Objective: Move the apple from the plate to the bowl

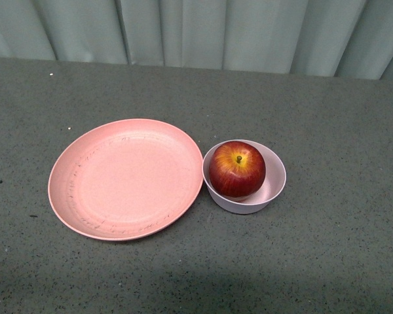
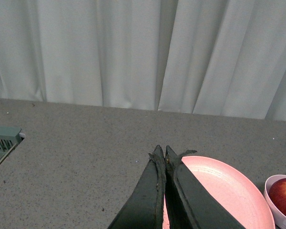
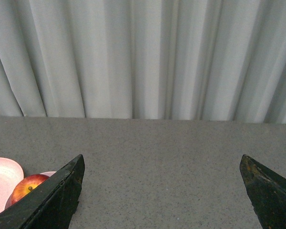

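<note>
- Pale curtains back a grey desk (image 1: 327,261).
- The apple (image 1: 237,168) sits in the bowl (image 1: 272,190), right of the bare plate (image 1: 124,178).
- Left gripper (image 2: 161,151) jaws closed, right gripper (image 3: 162,164) jaws wide and empty; both are best kept clear.

I find no readable text, label, brand or number anywhere; the dark marks on the plate (image 1: 126,178) are only scuffs, not letters.

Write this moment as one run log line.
apple: in bowl | plate: empty | left gripper: shut | right gripper: open
</note>
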`<state>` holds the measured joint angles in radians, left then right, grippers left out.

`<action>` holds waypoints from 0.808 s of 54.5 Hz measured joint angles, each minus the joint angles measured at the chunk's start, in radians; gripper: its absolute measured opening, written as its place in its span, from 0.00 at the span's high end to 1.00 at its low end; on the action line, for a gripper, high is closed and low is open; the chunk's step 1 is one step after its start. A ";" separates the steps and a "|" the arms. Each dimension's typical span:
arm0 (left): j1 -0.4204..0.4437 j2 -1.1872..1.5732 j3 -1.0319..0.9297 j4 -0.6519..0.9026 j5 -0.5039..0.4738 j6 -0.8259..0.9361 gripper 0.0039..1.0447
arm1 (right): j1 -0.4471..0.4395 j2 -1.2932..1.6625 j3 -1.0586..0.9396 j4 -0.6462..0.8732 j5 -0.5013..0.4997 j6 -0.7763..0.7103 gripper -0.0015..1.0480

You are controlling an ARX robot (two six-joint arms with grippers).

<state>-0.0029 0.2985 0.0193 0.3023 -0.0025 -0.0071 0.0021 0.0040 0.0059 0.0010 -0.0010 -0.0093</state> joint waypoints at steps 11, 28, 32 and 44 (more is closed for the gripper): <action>0.000 -0.063 0.000 -0.062 0.000 0.000 0.97 | 0.000 0.000 0.000 0.000 0.000 0.000 0.09; 0.000 -0.160 0.000 -0.166 0.000 0.000 0.97 | 0.000 0.000 0.000 0.000 0.000 0.000 0.09; 0.000 -0.253 0.000 -0.283 0.003 0.000 0.97 | 0.000 0.000 0.000 0.000 0.000 0.000 0.09; 0.000 -0.293 0.000 -0.300 0.003 0.002 0.97 | 0.000 0.000 0.000 0.000 0.000 0.000 0.09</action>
<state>-0.0025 0.0059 0.0196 0.0021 0.0002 -0.0051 0.0021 0.0044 0.0059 0.0010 -0.0010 -0.0093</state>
